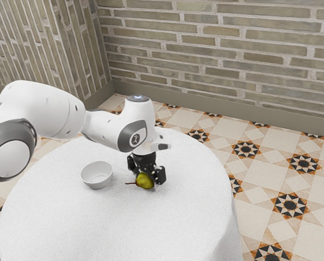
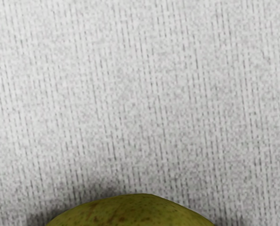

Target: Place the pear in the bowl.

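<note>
Had the gripper [image 1: 147,175] down at the pear [image 1: 144,181], toward the exterior view's right of the bowl [image 1: 98,185].
Could not tell whether grasping the pear or released. Lost some of it behind the gripper in the exterior view, and past the wrist view's lower edge. Found open cloth [image 1: 69,228] around the bowl and between bowl and stem [image 1: 130,183]. Saw bare pale wall and floor inside the bowl.

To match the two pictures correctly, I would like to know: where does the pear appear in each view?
Exterior view: the pear is below the picture's centre, to the exterior view's right of the white bowl.
Wrist view: partly visible, cut off by the picture's edge.
Shared landmark: the white tablecloth.
</note>
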Available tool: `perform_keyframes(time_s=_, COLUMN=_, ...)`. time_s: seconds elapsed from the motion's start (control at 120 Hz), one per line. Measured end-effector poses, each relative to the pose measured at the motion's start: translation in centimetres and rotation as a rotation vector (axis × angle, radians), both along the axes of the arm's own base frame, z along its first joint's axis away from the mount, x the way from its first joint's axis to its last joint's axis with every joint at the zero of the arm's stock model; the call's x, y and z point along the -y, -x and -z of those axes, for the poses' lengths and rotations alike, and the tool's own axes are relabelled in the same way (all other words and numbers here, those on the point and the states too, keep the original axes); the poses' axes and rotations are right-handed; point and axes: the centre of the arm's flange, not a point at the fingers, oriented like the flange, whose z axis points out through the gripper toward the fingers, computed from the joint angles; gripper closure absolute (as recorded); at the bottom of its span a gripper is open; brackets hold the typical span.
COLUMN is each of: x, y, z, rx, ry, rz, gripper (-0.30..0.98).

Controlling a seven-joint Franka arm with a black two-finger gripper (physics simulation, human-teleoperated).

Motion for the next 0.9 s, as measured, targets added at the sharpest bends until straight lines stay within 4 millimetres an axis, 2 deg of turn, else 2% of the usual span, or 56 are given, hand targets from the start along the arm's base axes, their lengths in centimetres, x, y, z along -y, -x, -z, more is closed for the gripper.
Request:
perform_keyframes(time_s=0.05, x=0.0, y=0.0, z=0.0, rx=-0.001, ry=0.000, rz=0.002, gripper=0.11)
perform_keyframes(time_s=0.25, x=-0.1, y=0.0, z=-0.1, rx=0.000, ry=0.000, rz=0.004, gripper=0.07)
perform_keyframes(time_s=0.317, x=0.0, y=-0.2, z=-0.5, rx=0.005, ry=0.002, rz=0.007, gripper=0.23)
perform_keyframes(time_s=0.458, x=0.1, y=-0.3, z=-1.0, rx=0.008, ry=-0.003, rz=0.012, gripper=0.36)
perform_keyframes(time_s=0.642, x=0.1, y=-0.5, z=-3.1, rx=0.027, ry=-0.012, rz=0.010, gripper=0.48)
perform_keyframes(time_s=0.9, x=-1.2, y=-0.1, z=-8.3, rx=0.055, ry=-0.018, rz=-0.018, gripper=0.55)
